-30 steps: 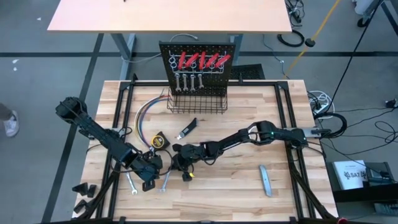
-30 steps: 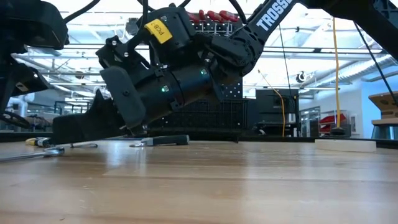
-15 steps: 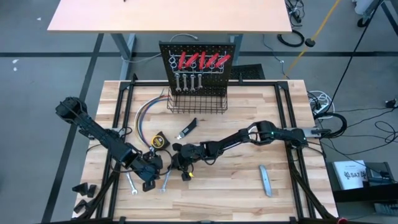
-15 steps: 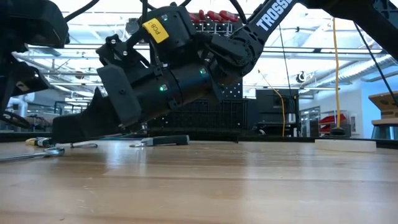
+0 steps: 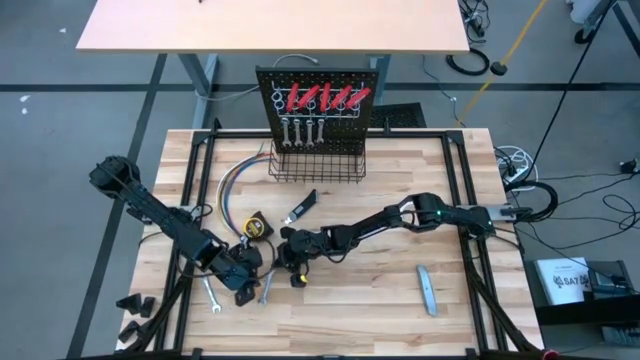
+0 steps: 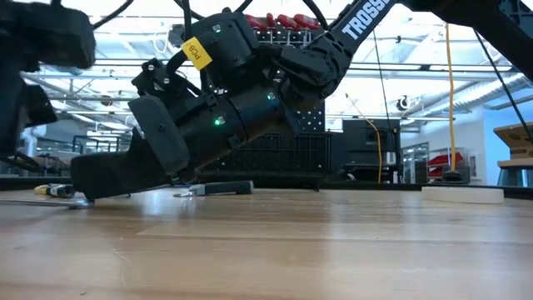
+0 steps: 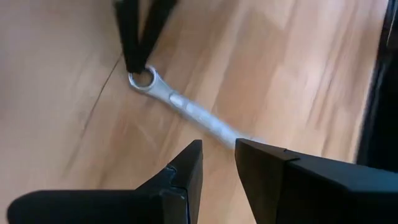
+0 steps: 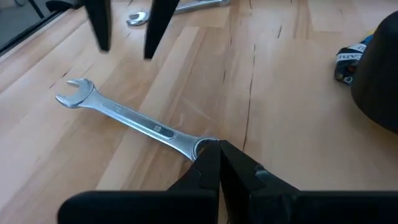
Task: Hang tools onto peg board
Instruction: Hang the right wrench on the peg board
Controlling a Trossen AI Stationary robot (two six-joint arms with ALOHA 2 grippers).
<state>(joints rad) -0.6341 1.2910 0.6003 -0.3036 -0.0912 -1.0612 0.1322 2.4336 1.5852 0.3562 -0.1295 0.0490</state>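
The right gripper (image 8: pixel 217 152) is being kept clenched, its tips touching the ring end of a silver flat steel wrench (image 8: pixel 134 121) lying on the tan wooden bench (image 5: pixel 380 300) near the front edge. The left gripper (image 7: pixel 217 158) is being held slightly parted above the wrench's other end, grasping nothing. The upright black perforated peg board (image 5: pixel 320 105) is seen at the back edge.

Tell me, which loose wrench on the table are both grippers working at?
The wrench lying between the left gripper and right gripper; the other wrench lies farther left, untouched.
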